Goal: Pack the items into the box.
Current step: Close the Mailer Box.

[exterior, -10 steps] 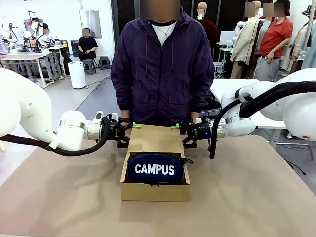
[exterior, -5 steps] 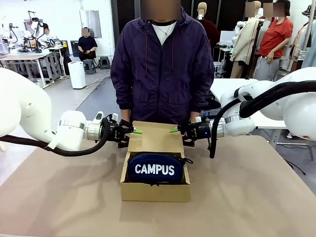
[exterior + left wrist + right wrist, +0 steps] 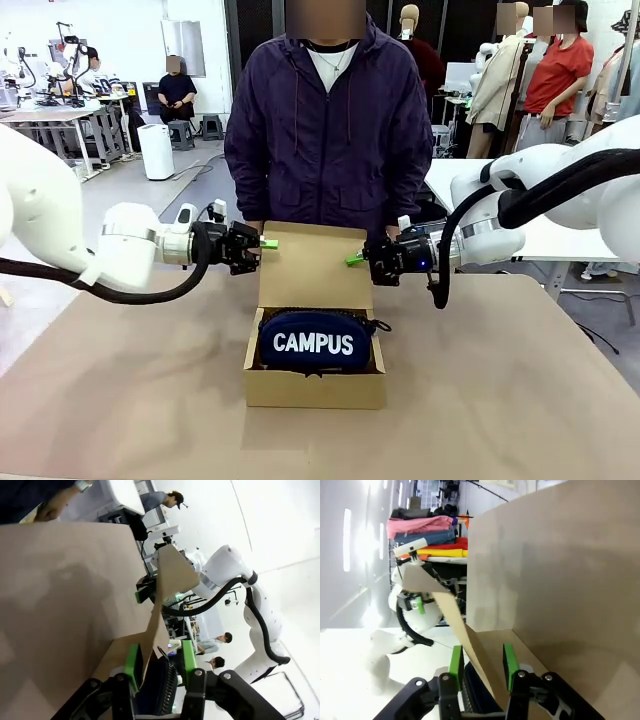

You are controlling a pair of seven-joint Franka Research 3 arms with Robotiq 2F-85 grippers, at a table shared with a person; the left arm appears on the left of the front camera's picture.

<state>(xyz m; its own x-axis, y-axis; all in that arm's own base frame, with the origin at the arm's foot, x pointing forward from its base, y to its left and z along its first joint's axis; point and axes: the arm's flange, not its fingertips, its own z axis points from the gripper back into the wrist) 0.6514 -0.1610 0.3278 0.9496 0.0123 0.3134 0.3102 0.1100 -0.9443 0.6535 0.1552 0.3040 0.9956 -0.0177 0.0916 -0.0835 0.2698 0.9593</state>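
Front view, left tool (image 3: 262,244) and right tool (image 3: 356,259) each pinching a flap (image 3: 310,265) side edge, box (image 3: 313,385) open

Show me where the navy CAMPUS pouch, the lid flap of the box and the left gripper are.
navy CAMPUS pouch (image 3: 314,343): front view, on its lettered front face.
lid flap (image 3: 312,266): front view, on the middle of the raised cardboard panel.
left gripper (image 3: 268,244): front view, between the green pads at the flap's left edge.

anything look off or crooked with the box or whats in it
Nothing stands out. The pouch lies flat inside the box, and the flap lid stands upright between the left gripper and right gripper.
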